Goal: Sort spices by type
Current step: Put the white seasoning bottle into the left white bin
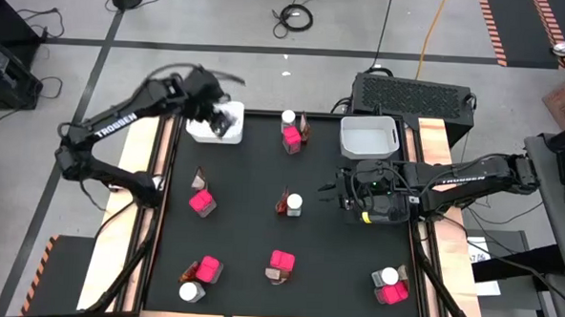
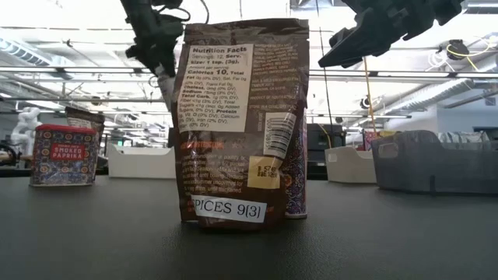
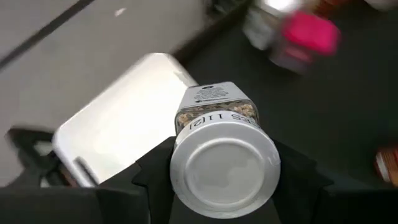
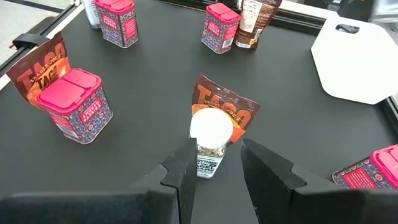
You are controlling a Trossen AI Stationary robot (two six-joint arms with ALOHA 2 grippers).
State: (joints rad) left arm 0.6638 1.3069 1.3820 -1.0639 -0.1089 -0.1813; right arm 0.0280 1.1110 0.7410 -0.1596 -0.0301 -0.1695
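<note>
My left gripper (image 1: 217, 117) hangs over the white bin (image 1: 228, 135) at the table's far left, shut on a clear white-capped jar (image 3: 217, 112). My right gripper (image 4: 217, 168) stands open at the table's right middle. It points at another jar (image 4: 210, 146) that stands just beyond its fingertips with an orange-brown sachet (image 4: 225, 102) behind it; it touches neither. Pink boxes (image 1: 202, 203), more jars (image 1: 192, 291) and sachets (image 1: 198, 181) stand in small groups about the black mat. My left gripper pinches the jar between its two fingers (image 3: 149, 180) at the cap end (image 3: 224, 168). The fingers slant down from above and lie along the jar. The jar is lifted clear over the white bin, tilted, with its cap toward the wrist and its base pointing down and away.
A second white bin (image 1: 369, 136) stands at the far right with a dark box (image 1: 414, 93) behind it. In the low view a tall brown sachet (image 2: 241, 117) stands close to the camera and hides the table's middle. Bare mat lies between the groups.
</note>
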